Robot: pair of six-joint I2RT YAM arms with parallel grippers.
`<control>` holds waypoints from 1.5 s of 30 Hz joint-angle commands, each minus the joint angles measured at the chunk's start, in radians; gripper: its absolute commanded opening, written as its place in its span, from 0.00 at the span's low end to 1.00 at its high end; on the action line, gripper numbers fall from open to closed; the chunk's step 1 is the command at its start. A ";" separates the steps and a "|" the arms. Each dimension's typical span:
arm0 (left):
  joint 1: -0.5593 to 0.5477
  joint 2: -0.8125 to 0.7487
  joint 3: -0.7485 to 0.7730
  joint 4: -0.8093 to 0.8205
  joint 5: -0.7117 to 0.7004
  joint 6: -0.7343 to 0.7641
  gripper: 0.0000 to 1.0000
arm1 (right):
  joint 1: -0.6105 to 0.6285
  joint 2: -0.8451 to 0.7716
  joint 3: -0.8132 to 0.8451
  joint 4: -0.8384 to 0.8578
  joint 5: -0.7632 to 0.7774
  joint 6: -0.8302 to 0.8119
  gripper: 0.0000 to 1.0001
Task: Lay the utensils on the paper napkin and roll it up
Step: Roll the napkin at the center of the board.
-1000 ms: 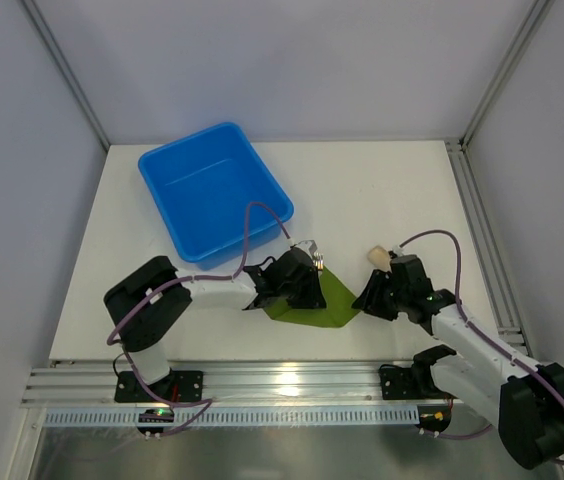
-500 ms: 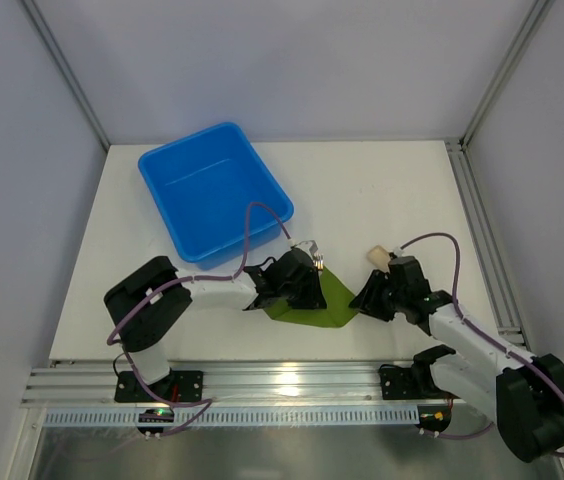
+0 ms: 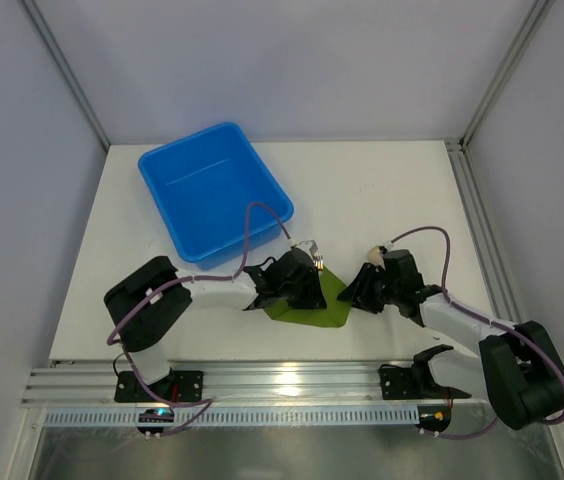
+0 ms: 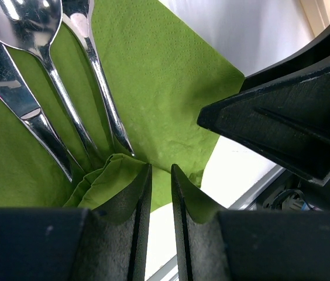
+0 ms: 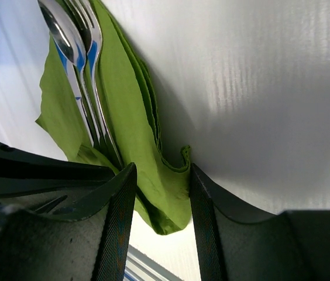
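Observation:
The green paper napkin (image 4: 165,76) lies flat with the utensils on it: a spoon (image 4: 30,23), a knife (image 4: 19,105) and a third slim handle (image 4: 103,93), side by side. A fold of napkin covers their handle ends and bunches against the outside of my left gripper's finger. The left gripper (image 4: 161,170) keeps a narrow gap at the napkin's near edge and grips nothing. My right gripper (image 5: 162,170) stands open astride the napkin's curled right corner (image 5: 171,175), with the utensils (image 5: 83,64) just beyond. From above, the left gripper is over the napkin (image 3: 330,300) and the right one at its right corner.
A blue bin (image 3: 212,195) sits at the back left, close behind the left arm. A beige cylinder (image 3: 371,255) shows just behind the right wrist. The aluminium rail (image 3: 282,380) runs along the near table edge, right below the napkin.
My right gripper has slid left until its fingers straddle the napkin's corner. The left gripper and the utensils have stayed put.

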 commanded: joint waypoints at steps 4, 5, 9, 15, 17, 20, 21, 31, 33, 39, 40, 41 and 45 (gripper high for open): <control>-0.004 0.000 -0.001 0.025 -0.005 -0.001 0.20 | 0.013 0.021 -0.005 0.001 -0.061 -0.042 0.45; -0.004 -0.002 -0.001 0.025 -0.006 -0.003 0.20 | 0.014 0.015 -0.010 0.007 -0.071 -0.042 0.45; -0.004 -0.008 -0.001 0.022 -0.006 -0.001 0.20 | 0.022 -0.009 -0.028 0.004 -0.101 -0.034 0.45; -0.004 -0.005 -0.001 0.020 -0.006 0.000 0.20 | 0.037 -0.106 -0.062 -0.007 -0.141 -0.034 0.45; -0.004 -0.003 0.001 0.022 -0.005 0.000 0.21 | 0.039 -0.120 -0.051 -0.023 -0.143 -0.055 0.45; -0.004 0.000 -0.001 0.023 -0.005 -0.001 0.20 | 0.037 -0.143 -0.017 -0.055 -0.108 -0.094 0.45; -0.004 0.000 -0.002 0.023 -0.005 -0.003 0.20 | 0.039 -0.141 -0.005 -0.069 -0.095 -0.106 0.45; -0.004 -0.008 -0.024 0.036 -0.003 -0.004 0.20 | 0.037 -0.025 0.130 -0.154 0.024 -0.190 0.45; -0.002 -0.011 -0.025 0.036 -0.006 -0.003 0.20 | 0.037 -0.003 0.156 -0.168 0.079 -0.215 0.45; -0.004 -0.015 -0.030 0.040 -0.003 -0.003 0.20 | 0.037 0.104 0.220 -0.198 0.090 -0.278 0.45; -0.004 -0.017 -0.031 0.040 -0.003 -0.003 0.21 | 0.037 0.119 0.228 -0.203 0.092 -0.282 0.45; -0.004 -0.015 -0.031 0.042 -0.002 -0.004 0.20 | 0.037 0.130 0.231 -0.204 0.090 -0.284 0.45; -0.004 -0.023 -0.030 0.040 -0.005 -0.004 0.20 | 0.037 0.170 0.231 -0.209 0.045 -0.295 0.45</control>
